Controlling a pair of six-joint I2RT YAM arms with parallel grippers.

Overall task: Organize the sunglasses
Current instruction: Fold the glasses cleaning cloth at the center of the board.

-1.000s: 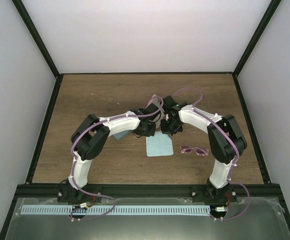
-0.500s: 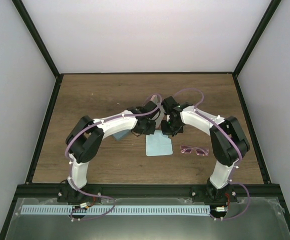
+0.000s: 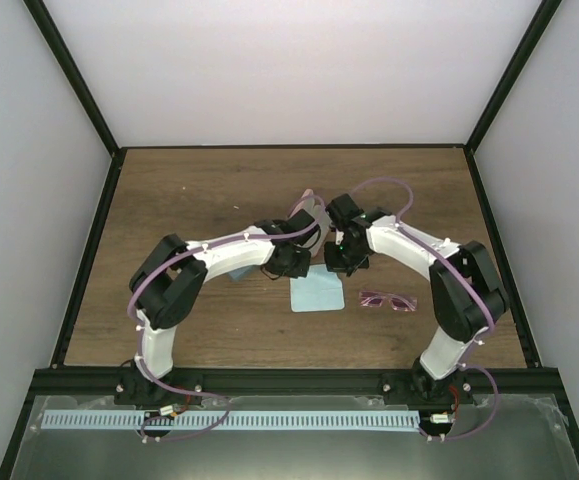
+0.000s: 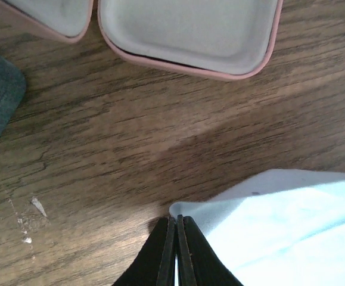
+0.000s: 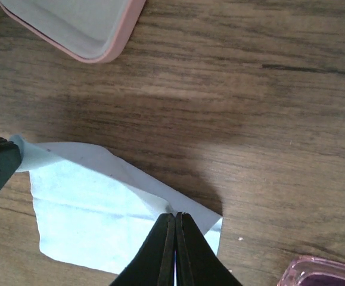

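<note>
Sunglasses (image 3: pixel 389 300) lay at the right end of the sweep, so the notes ran toward them from the left.

Far left: a blue-grey item (image 3: pixel 237 273) sat mostly hidden under the left arm. Could not tell what it was.

Left gripper (image 4: pixel 176 221) had its fingers pressed tight together, nipping the nearest corner of a pale blue cloth (image 3: pixel 317 293).

Just beyond that corner an open pink case (image 4: pixel 190 30) rested on the wooden table (image 3: pixel 189 200), its pale lining facing up and both halves side by side.

Right gripper (image 5: pixel 174 219) was likewise closed, pinching the cloth at its opposite side — a crease ran up to the fingertips. The cloth's far edge was raised, with a shadow on the wood under it.

The sunglasses were one pinkish-purple translucent pair, lying on the table just right of the cloth and apart from it, beside the right arm. Neither gripper touched them. The right wrist view caught only a corner of the pink frame, at bottom right.
</note>
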